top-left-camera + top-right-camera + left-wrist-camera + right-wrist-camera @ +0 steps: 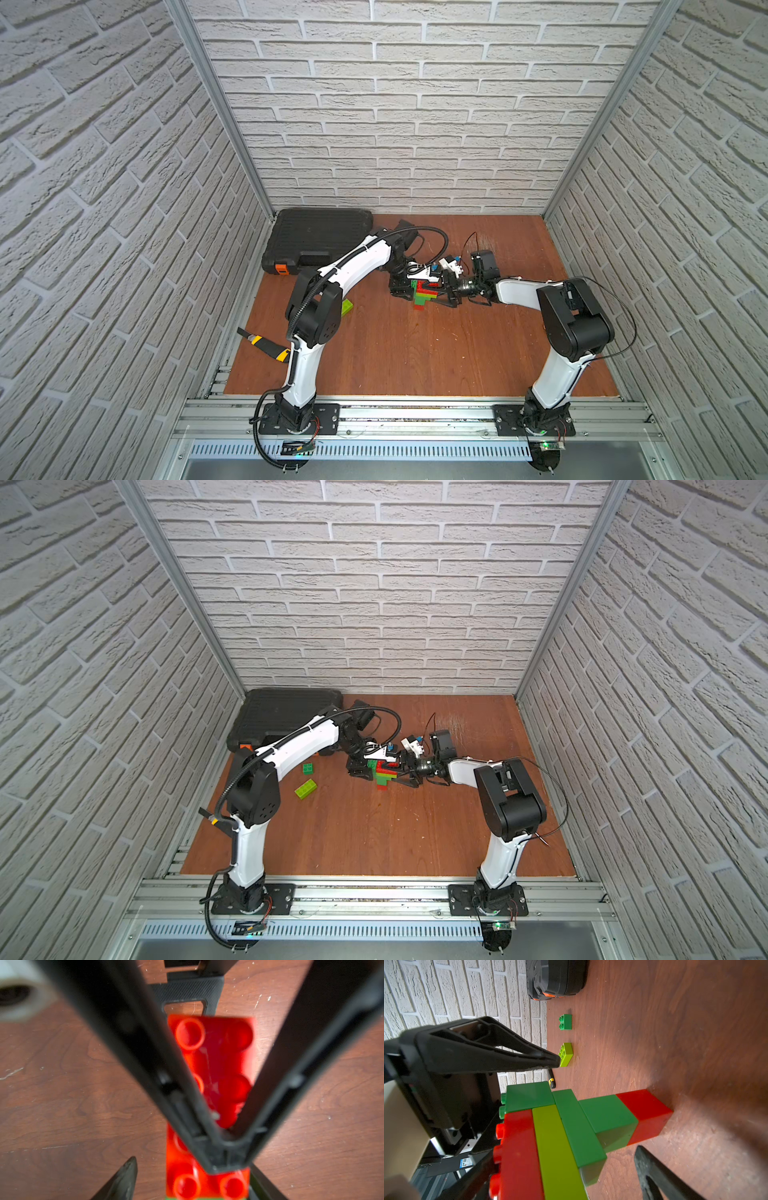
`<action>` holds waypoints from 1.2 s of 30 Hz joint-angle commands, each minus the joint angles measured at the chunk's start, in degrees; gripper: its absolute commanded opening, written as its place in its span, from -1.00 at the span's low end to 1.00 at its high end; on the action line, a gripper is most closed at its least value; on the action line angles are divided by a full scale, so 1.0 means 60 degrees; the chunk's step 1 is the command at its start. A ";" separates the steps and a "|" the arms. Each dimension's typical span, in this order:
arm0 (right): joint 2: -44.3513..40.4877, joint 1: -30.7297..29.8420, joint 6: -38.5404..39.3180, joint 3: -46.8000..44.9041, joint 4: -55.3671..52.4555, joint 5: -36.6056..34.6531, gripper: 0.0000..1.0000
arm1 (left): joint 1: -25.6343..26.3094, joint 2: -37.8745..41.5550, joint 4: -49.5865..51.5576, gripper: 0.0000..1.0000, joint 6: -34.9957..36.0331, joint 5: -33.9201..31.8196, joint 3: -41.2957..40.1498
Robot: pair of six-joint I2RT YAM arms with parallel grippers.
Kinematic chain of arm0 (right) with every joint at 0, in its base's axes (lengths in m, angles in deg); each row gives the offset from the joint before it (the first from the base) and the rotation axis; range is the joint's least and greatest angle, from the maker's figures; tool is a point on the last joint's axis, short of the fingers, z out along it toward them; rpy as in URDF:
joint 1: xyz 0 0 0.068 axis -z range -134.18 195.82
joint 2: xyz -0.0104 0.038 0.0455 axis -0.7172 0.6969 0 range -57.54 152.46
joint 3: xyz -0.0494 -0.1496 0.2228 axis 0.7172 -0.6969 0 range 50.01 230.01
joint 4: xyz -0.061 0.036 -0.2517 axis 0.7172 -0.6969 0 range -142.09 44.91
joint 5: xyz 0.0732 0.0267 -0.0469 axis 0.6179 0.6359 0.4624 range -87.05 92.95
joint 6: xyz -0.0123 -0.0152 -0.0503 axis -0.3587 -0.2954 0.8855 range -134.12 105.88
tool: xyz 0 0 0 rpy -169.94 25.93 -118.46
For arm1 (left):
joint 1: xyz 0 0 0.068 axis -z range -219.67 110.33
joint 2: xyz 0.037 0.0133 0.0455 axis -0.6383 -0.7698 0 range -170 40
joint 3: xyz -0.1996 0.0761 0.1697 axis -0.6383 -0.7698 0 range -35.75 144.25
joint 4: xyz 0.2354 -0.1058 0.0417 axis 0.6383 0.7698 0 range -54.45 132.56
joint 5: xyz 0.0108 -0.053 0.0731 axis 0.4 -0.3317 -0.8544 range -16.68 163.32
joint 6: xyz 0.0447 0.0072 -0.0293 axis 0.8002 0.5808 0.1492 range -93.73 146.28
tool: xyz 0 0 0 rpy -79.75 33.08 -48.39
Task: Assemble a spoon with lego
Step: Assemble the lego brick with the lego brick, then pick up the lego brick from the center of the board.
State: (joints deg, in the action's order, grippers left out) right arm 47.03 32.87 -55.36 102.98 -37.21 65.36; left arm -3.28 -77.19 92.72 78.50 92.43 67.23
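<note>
The spoon (pixel 423 296) stands on the wooden table between both arms: a red foot, a green stem, then wider green, lime and red layers (pixel 556 1147). My left gripper (pixel 193 1184) hangs over its red studded top (pixel 207 1184), jaws open; one fingertip (pixel 124 1180) is clear of the brick. My right gripper (pixel 564 1178) reaches in from the right and straddles the head, open, with a gap beside one finger (pixel 652 1169). Loose lego lies to the left: a dark green square brick (pixel 308 768) and a lime oblong brick (pixel 306 789).
A black toolcase (pixel 320 237) lies at the back left corner. A black-and-yellow tool (pixel 266 345) pokes over the table's left edge. Brick-pattern walls close in three sides, and an aluminium rail (pixel 415 411) runs along the front.
</note>
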 commanded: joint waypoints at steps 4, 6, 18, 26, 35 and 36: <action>-0.0208 -0.0046 -0.0003 0.0056 -0.0400 -0.0600 0.95 | -0.0109 0.0546 -0.0169 0.60 -0.0091 0.0213 -0.0212; -0.0259 -0.0054 -0.0016 0.0037 -0.0404 -0.0602 0.95 | -0.0138 0.0631 -0.0210 0.64 -0.0115 0.0242 -0.0279; -0.0641 -0.0109 -0.0304 -0.0127 -0.0071 -0.0426 0.97 | -0.0381 0.1201 -0.0688 0.83 -0.0372 0.0227 -0.0798; -0.1035 -0.0145 -0.0311 -0.0230 -0.0104 -0.0321 0.97 | -0.0570 0.1711 -0.1028 0.90 -0.0573 0.0276 -0.1295; -0.1406 -0.0096 0.0388 -0.0054 -0.1225 -0.0619 0.98 | -0.0999 0.2475 -0.1131 0.91 -0.1263 -0.0265 -0.2202; -0.1458 -0.0056 0.0467 -0.0054 -0.1336 -0.0626 0.98 | -0.1120 0.2681 -0.1224 0.92 -0.1428 -0.0325 -0.2471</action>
State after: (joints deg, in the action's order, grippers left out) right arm 40.69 32.43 -55.58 101.97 -41.76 62.26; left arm -8.09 -64.65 86.25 72.89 91.80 55.17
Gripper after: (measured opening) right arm 0.988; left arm 0.958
